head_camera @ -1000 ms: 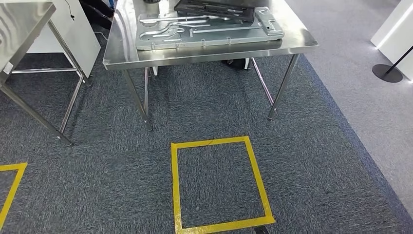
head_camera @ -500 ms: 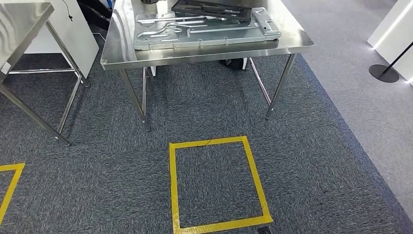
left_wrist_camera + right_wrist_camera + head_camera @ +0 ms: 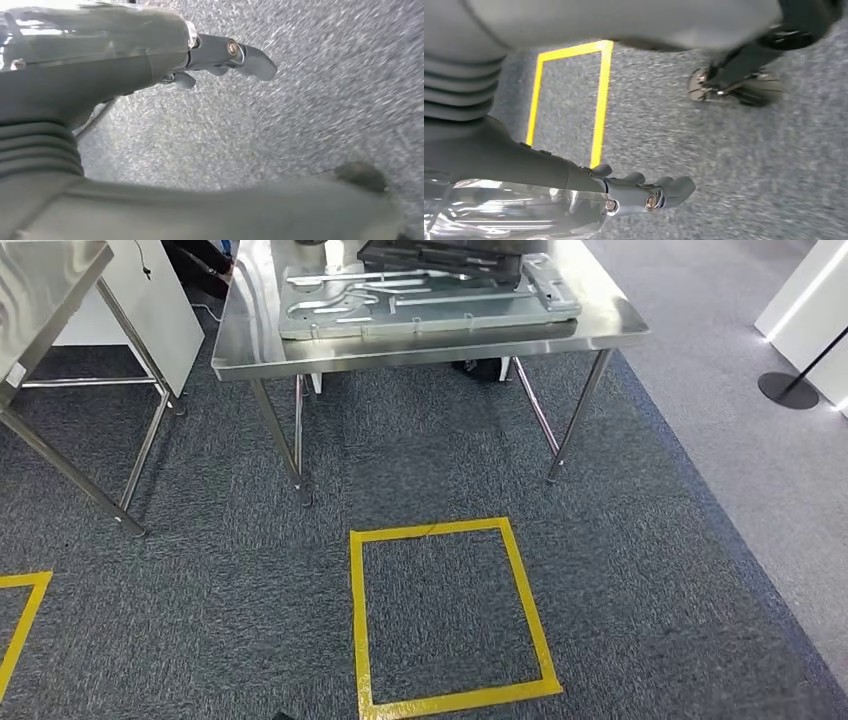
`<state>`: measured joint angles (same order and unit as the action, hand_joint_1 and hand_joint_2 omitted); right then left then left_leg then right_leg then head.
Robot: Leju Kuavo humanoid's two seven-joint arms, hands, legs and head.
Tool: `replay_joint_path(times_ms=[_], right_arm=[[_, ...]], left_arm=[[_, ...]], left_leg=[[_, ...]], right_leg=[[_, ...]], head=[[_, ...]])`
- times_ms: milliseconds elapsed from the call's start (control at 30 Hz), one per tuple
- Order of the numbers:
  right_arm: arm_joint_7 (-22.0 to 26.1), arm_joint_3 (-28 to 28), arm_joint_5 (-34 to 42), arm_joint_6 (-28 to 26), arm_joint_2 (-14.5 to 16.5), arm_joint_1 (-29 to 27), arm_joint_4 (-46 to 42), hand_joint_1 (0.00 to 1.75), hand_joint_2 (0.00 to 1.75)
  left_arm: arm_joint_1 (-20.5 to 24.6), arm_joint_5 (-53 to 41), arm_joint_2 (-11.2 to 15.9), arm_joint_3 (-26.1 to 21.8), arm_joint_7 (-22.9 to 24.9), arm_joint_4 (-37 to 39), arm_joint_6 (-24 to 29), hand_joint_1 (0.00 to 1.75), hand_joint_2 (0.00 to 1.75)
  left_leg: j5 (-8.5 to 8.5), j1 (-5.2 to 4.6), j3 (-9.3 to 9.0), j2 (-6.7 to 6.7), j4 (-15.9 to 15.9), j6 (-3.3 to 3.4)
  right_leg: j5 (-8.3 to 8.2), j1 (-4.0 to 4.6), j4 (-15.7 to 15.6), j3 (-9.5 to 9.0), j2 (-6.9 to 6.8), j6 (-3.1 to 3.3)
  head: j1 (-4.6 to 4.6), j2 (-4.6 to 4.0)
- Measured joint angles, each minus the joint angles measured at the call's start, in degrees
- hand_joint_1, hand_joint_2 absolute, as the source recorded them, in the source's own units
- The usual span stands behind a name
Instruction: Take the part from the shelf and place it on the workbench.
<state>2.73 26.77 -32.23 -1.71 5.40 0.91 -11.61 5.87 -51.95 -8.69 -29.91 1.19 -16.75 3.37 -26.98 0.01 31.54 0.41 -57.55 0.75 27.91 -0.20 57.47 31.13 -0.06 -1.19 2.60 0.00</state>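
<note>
I carry nothing in my left hand (image 3: pixel 220 55) or right hand (image 3: pixel 644 192), standing before the workbench (image 3: pixel 420 345) at upper centre.

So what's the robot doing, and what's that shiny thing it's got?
The robot stands on grey carpet facing a shiny steel workbench, with a yellow tape square marked on the floor before it. Its left robot hand and right robot hand each hang empty in a clear, shiny plastic cover at its sides. Flat grey metal plates already lie on the workbench. The part isn't placed yet.
</note>
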Motion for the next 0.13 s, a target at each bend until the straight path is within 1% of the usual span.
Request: replay_joint_path(times_ms=[33, 100, 133], right_arm=[[-0.07, -0.77, 0.98, 0.05, -0.12, -0.46, -0.01, 0.00, 0.00], [-0.15, -2.21, 2.89, 0.09, -0.37, -1.20, -0.16, 0.00, 0.00], [-0.17, -2.56, 3.35, 0.10, -0.41, -1.36, -0.21, 0.00, 0.00]], left_arm=[[-0.18, 1.58, 0.22, 0.88, -0.03, -0.39, -0.14, 0.00, 0.00], [-0.85, 4.69, 0.73, 2.55, -0.09, -0.92, -0.30, 0.00, 0.00], [-1.05, 5.44, 0.85, 2.96, -0.12, -1.02, -0.34, 0.00, 0.00]], left_leg=[[0.03, 0.00, -0.03, 0.04, 0.06, -0.35], [-0.40, 0.11, 0.01, 0.04, -0.37, -1.01], [-0.55, 0.11, 0.04, 0.02, -0.53, -1.18]], right_leg=[[-0.09, 0.12, -0.15, 0.00, 0.01, 0.26], [-0.46, -0.10, -0.70, -0.18, -0.05, 0.91], [-0.60, -0.21, -0.91, -0.25, -0.08, 1.10]], head=[[0.01, 0.00], [0.01, 0.00], [0.01, 0.00]])
